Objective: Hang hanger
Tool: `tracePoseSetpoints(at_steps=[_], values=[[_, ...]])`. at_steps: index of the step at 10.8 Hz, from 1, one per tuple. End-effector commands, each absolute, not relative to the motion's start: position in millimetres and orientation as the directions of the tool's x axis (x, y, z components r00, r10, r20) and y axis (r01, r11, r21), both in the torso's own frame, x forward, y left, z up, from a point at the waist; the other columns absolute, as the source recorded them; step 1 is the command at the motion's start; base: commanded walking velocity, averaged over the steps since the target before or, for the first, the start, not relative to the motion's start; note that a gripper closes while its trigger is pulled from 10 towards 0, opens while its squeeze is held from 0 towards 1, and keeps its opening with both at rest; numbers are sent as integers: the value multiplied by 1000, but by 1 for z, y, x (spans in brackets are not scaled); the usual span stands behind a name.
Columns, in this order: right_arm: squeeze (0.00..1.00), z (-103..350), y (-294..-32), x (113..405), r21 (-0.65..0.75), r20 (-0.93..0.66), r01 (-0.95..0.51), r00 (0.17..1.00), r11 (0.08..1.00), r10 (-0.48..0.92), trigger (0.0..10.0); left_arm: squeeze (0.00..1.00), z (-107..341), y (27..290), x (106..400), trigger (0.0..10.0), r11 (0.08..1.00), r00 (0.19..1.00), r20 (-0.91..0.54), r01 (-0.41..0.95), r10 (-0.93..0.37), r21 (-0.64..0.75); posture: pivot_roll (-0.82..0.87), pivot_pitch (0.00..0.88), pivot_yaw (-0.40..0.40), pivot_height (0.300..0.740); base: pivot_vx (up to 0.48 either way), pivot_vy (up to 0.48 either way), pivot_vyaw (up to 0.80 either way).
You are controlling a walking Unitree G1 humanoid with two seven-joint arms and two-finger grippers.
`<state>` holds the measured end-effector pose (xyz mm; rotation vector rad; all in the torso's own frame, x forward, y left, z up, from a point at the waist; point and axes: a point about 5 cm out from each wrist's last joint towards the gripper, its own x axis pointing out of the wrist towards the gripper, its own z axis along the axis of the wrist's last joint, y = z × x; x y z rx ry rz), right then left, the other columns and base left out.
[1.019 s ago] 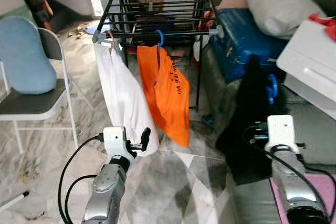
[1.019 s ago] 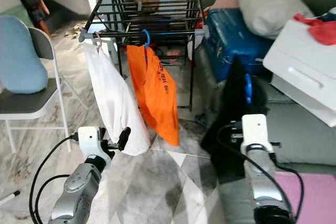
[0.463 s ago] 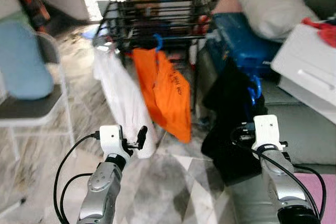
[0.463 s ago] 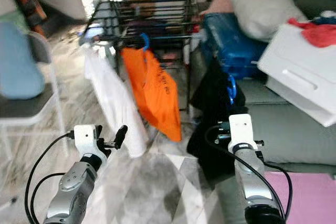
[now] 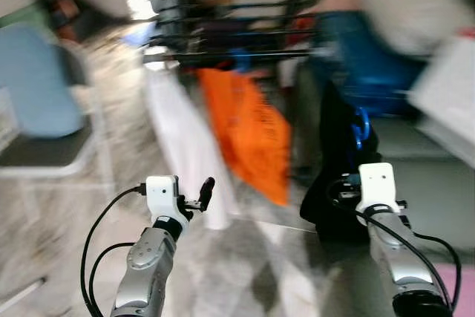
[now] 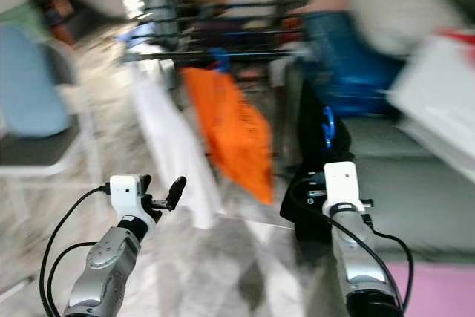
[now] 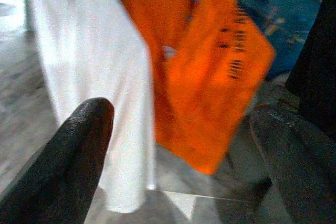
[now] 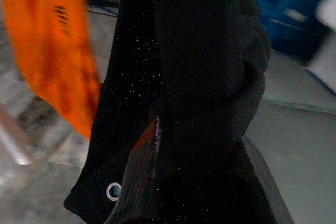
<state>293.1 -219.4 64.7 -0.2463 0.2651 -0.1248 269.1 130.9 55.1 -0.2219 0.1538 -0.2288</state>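
- Head views badly motion-blurred.
- Left tool point(image 5: 202, 197) held out low over the marble floor point(image 5: 245, 272), just in front of the white garment point(image 5: 189, 154); left wrist view shows its fingers point(image 7: 79, 145) spread wide, nothing between them.
- Right tool point(image 5: 349, 187) is raised against the black garment point(image 5: 338, 161); cannot tell how far its fingers are open or what they grip, cloth hides them.
- Blue hanger point(image 5: 361, 128) sits at the top of the black garment, right of the drying rack point(image 5: 230, 12), not on a bar.
- Orange garment point(image 5: 249, 128) and white garment hang from the rack's front bar, side by side.
- Chair point(image 5: 44, 124) at left, blue bag point(image 5: 364, 64) at right.
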Motion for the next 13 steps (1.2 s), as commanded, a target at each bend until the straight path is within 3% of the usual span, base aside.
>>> tracePoseSetpoints(at_steps=[1,4,9,13], values=[[0,76,-215,300,-250,-198,82,971,965,-134,10000,0,58,132,271,10000,950,963,-117,212,-243,-231,-223,0,43,740,405,255,0],[0,77,-215,303,-248,-199,81,971,965,-133,10000,0,58,130,271,10000,945,959,-119,225,-258,-237,-223,0,41,740,407,254,0],[0,77,-215,303,-249,-207,81,969,965,-135,10000,0,58,128,271,10000,942,955,-120,239,-272,-236,-229,0,43,740,405,258,-689],[0,74,-212,303,-237,-232,53,966,970,-110,10000,0,57,128,270,10000,942,953,-134,234,-271,-241,-224,0,44,740,396,270,-103]])
